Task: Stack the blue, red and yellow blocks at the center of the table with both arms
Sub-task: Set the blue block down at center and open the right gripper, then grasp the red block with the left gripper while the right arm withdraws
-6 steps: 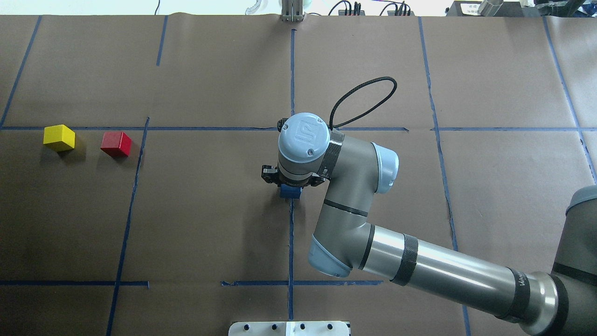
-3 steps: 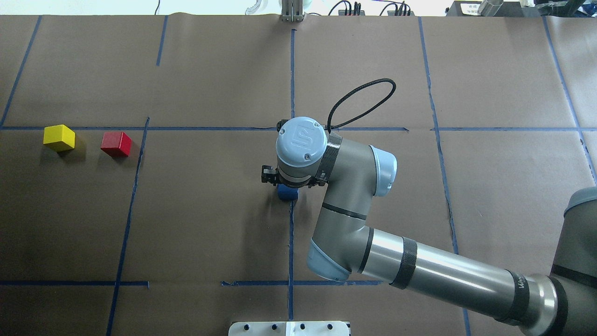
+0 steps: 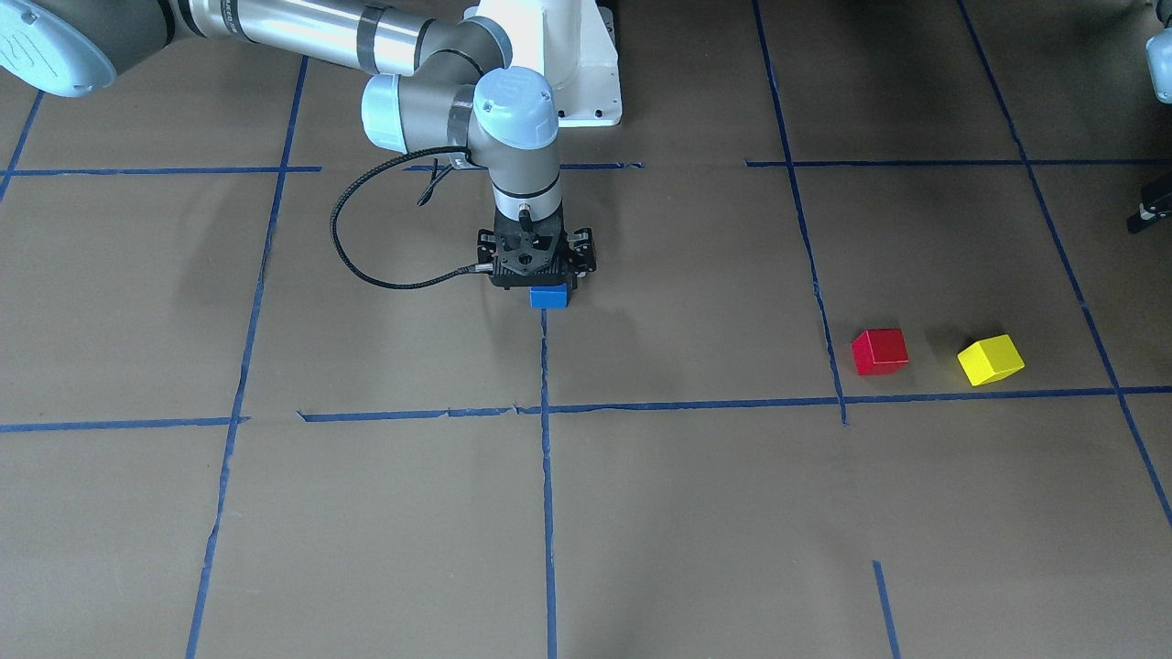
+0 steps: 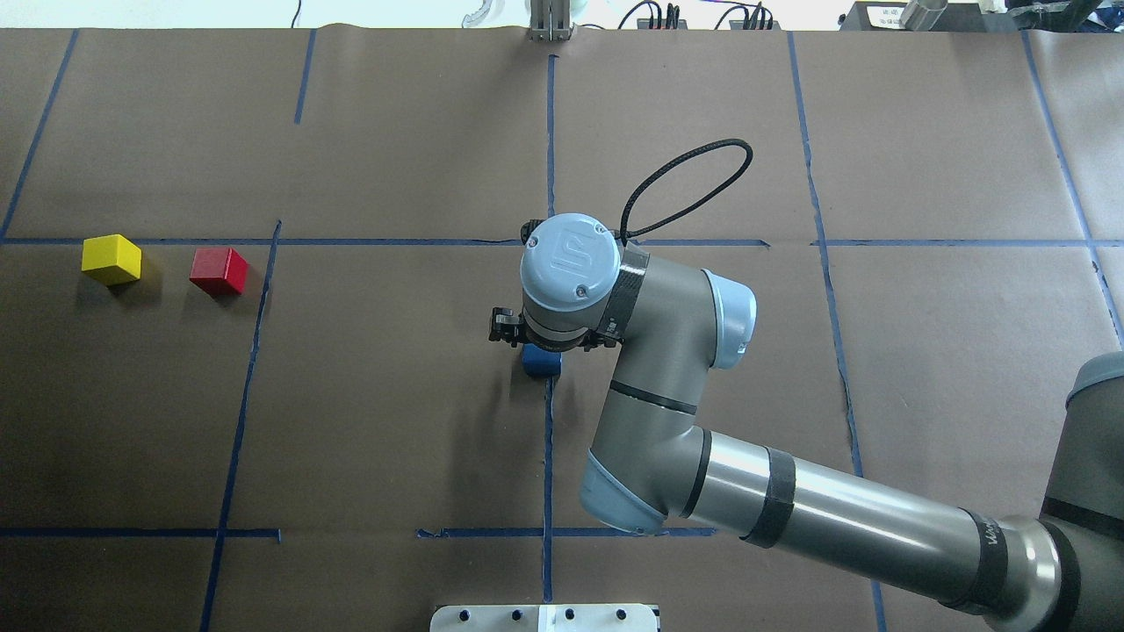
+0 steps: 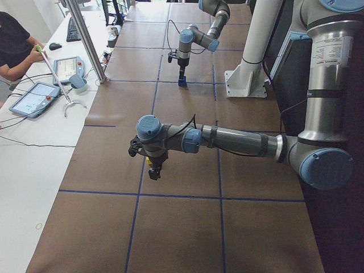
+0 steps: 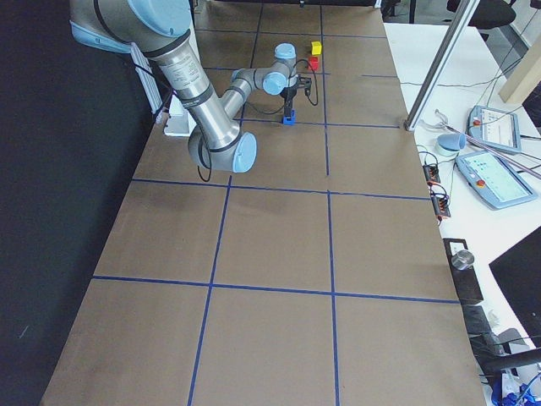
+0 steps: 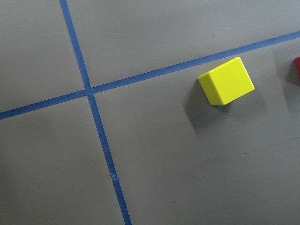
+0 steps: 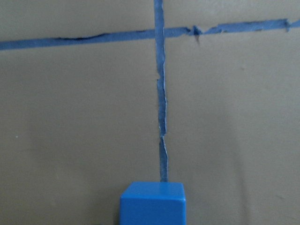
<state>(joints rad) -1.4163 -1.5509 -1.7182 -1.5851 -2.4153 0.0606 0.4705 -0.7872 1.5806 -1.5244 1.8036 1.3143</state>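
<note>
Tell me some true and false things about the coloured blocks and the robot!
1. The blue block sits right under the right pincer. True.
2. The red block is on top of the yellow block. False: they lie side by side on the table, with a gap between them.
3. The yellow block is nearer the blue one than the red block is. False: the red one is nearer.
4. No block is stacked on another. True.

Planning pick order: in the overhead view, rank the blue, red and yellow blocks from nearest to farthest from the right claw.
1. Blue block, directly beneath the right claw, at centre.
2. Red block, well to the view's left.
3. Yellow block, farther left, past the red.
</note>
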